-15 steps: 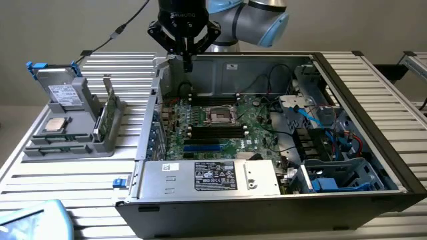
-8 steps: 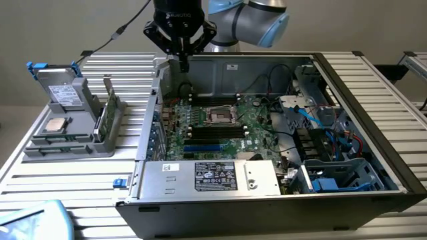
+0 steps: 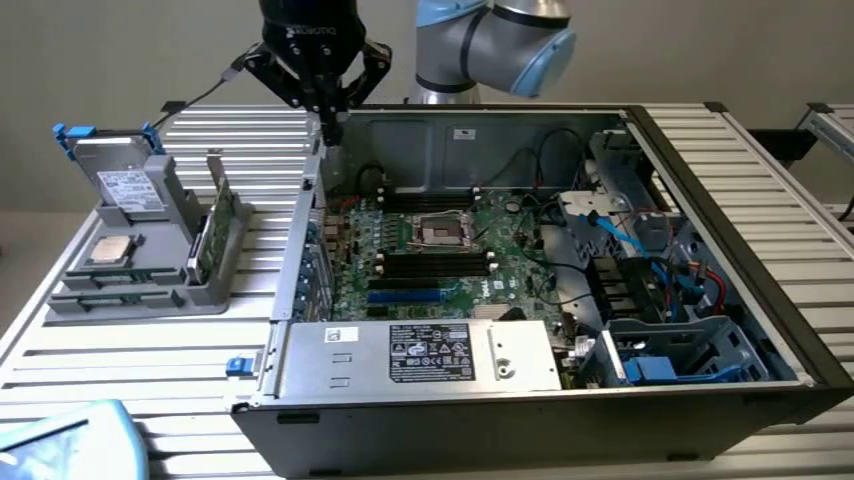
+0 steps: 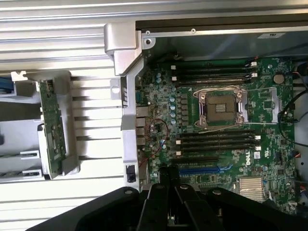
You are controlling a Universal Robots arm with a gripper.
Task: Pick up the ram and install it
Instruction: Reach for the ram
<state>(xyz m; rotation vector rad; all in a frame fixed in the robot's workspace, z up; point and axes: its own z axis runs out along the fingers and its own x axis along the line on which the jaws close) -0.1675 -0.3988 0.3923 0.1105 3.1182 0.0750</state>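
Off at the exterior view's left, on the ribbed tabletop (image 3: 134, 345), a grey holder (image 3: 160, 297) carries a hard drive (image 3: 127, 185), a square processor chip (image 3: 110, 250) and, standing on edge in the slots along its front, the ram (image 3: 218, 228) (green, thin, untouched). Next along, my fingers (image 3: 327, 115) hang above the case wall (image 3: 300, 240), pressed together with nothing between them. From the wrist view the ram (image 4: 52, 127) sits well apart from my fingers (image 4: 165, 178), so I judge the pickup not yet done. Further right is the open case (image 3: 534, 425) with the motherboard (image 3: 514, 275), its long black slots (image 3: 434, 265) flanking the socket (image 3: 441, 232), and past that a tangle of cables (image 3: 641, 250). What worries me is this. Closed fingers cannot take the stick, and meeting it like this would only knock it or jab its chips. It is narrow and upright, so a grip off centre could tilt it in the holder or drag the holder along. The case wall stands between holder and slots, and a low carry could clip it. A stick set skew in a slot would jam rather than seat.
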